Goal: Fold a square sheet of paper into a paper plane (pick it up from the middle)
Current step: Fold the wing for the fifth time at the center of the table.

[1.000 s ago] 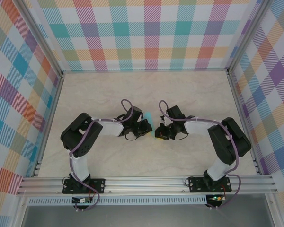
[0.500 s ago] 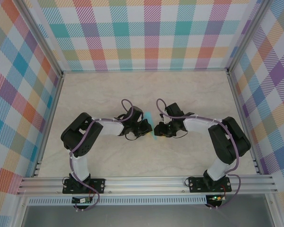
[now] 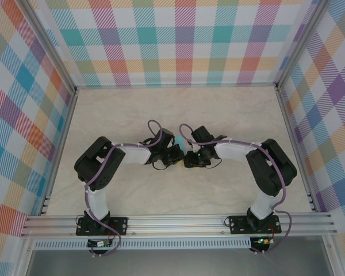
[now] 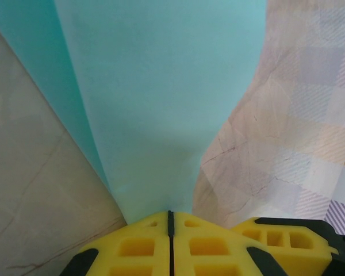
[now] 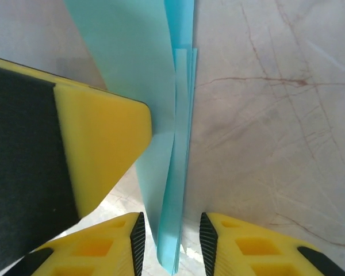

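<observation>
Left of the paper plane, my left arm lies low over the pale marbled worktop, elbow out to the left and wrist pointing at the plane. My left claw is pinched tight on the plane. In its wrist view the two yellow fingers meet along one thin seam. The turquoise paper rises straight out of that seam, narrow at the grip and widening away from it. It shows one broad pale face with a darker strip folded along its left side, and the worktop shows behind it on both sides.

From above, the plane is a small turquoise sliver near the middle of the worktop. It sits just beyond the spot where my two claws come together and is mostly covered by them.

Right of the plane, my right claw straddles its edge with the jaws a little apart. A yellow finger stands on each side of the layered paper, with a slim gap between pad and paper on both sides, so this claw is not gripping. Several stacked layers show along that edge. A yellow-and-black finger of my left claw touches the plane's face on its left. My right arm reaches in from the right of the plane, bent much like the left one.
</observation>
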